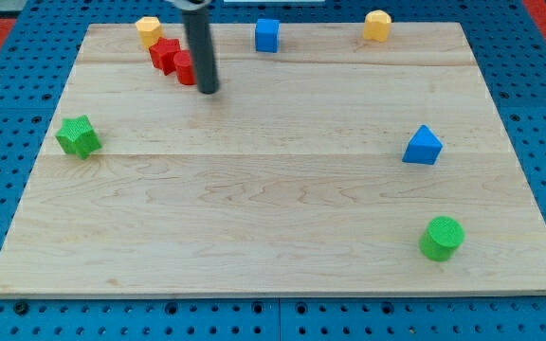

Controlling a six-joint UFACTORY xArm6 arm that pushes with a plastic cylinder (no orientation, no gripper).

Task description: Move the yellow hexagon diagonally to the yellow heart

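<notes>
The yellow hexagon (pixel 377 26) sits top left on the counter (pixel 273 237), the yellow heart (pixel 148 29) top right. My tip (pixel 209 91), a bare rod with nothing to grip, rests just right of the red blocks (pixel 173 60). Light, rigid, likely slides easily: push its left face.

My tip (pixel 209 91) just beside two red blocks (pixel 173 60)
</notes>
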